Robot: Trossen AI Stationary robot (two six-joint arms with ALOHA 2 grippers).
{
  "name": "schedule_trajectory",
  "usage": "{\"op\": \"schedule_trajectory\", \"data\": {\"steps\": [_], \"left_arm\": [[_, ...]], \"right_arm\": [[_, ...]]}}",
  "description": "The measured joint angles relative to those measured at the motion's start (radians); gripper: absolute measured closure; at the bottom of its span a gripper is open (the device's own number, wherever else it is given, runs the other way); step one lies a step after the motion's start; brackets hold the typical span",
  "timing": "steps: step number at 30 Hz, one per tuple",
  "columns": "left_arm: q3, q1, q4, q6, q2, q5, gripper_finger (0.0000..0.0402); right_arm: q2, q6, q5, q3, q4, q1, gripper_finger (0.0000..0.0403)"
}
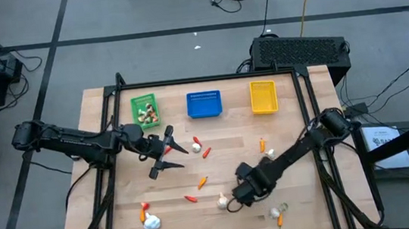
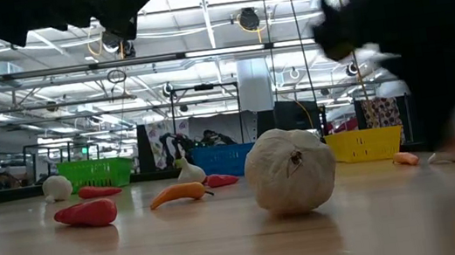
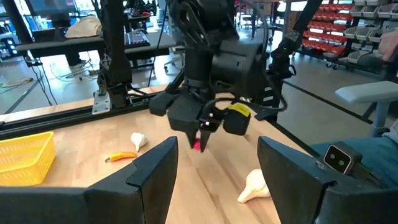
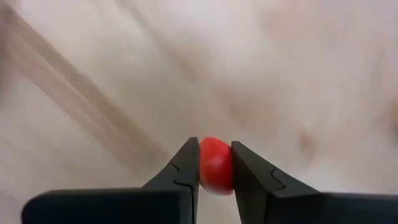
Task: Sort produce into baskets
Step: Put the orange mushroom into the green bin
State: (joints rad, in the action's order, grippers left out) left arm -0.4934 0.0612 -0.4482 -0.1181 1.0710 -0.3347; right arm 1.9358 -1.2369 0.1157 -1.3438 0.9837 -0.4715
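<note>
The table [image 1: 124, 214] carries three baskets along its far edge: green [image 1: 145, 110], blue [image 1: 204, 104], yellow [image 1: 263, 97]. The left gripper [image 1: 165, 158] hangs spread and empty left of centre. The right gripper [image 4: 214, 167], near the front edge right of centre, pinches a small red piece [image 4: 216, 165] across its narrow width. The baskets lie well apart toward the far edge; judging by the layout, blue and yellow are nearest this arm.

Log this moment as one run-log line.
right gripper: shut on red piece, near table's front | left gripper: open, empty, above table | green basket: some produce | blue, yellow baskets: look empty
</note>
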Motion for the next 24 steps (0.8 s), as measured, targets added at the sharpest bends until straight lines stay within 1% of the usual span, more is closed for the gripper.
{"op": "schedule_trajectory", "data": {"steps": [2, 6, 8, 10, 12, 16, 19, 24], "left_arm": [[0.0, 0.0, -0.01, 0.0, 0.021, 0.0, 0.0173], [0.0, 0.0, -0.026, 0.005, 0.067, 0.008, 0.0173], [0.0, 0.0, -0.039, 0.005, 0.092, 0.017, 0.0173], [0.0, 0.0, -0.055, 0.003, 0.117, 0.028, 0.0173], [0.0, 0.0, -0.088, -0.029, 0.144, 0.032, 0.0173], [0.0, 0.003, -0.156, -0.12, 0.19, 0.047, 0.0173], [0.0, 0.008, -0.189, -0.128, 0.219, 0.049, 0.0173], [0.0, 0.008, -0.202, -0.127, 0.246, 0.069, 0.0173]], "right_arm": [[0.0, 0.064, 0.096, -0.038, 0.001, 0.029, 0.0339], [0.0, 0.193, 0.325, -0.125, -0.004, 0.074, 0.0338], [0.0, 0.249, 0.416, -0.164, -0.024, 0.088, 0.0338], [0.0, 0.297, 0.481, -0.198, -0.061, 0.101, 0.0338], [0.0, 0.344, 0.51, -0.223, -0.114, 0.11, 0.0338], [0.0, 0.429, 0.515, -0.251, -0.24, 0.121, 0.0337], [0.0, 0.485, 0.514, -0.252, -0.324, 0.12, 0.0337], [0.0, 0.534, 0.51, -0.252, -0.384, 0.12, 0.0337]]}}
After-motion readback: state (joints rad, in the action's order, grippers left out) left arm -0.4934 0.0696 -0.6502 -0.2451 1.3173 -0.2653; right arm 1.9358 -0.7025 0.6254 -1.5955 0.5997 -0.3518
